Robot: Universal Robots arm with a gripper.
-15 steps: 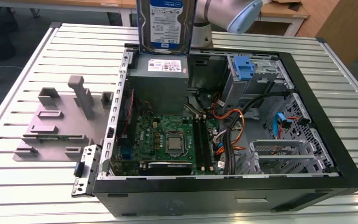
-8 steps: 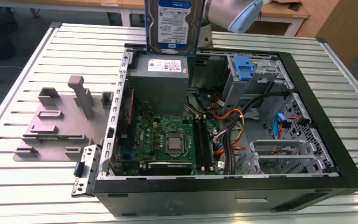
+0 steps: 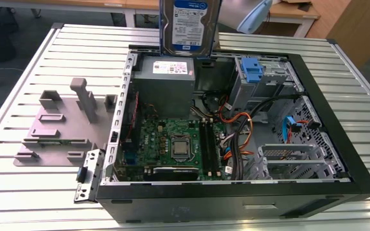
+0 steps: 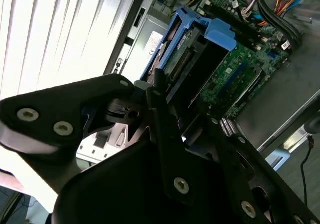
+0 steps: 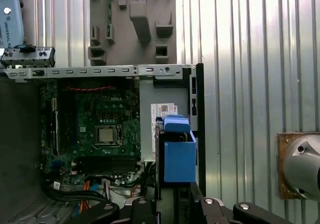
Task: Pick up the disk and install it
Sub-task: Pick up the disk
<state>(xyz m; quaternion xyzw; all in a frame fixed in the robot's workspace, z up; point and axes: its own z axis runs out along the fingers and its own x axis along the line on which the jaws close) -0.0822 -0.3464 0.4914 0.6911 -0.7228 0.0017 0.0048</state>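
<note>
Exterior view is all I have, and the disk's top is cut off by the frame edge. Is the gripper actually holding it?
Observer: Yes. In the first wrist view the gripper is shut on the disk.
Operator: Is the carrier on it?
Observer: Yes. The second wrist view shows a blue carrier frame clipped around it, with the connector edge bare.
Operator: Where is it over the case?
Observer: Looking down in the first wrist view, it lines up with the power supply, close to the case wall.
</note>
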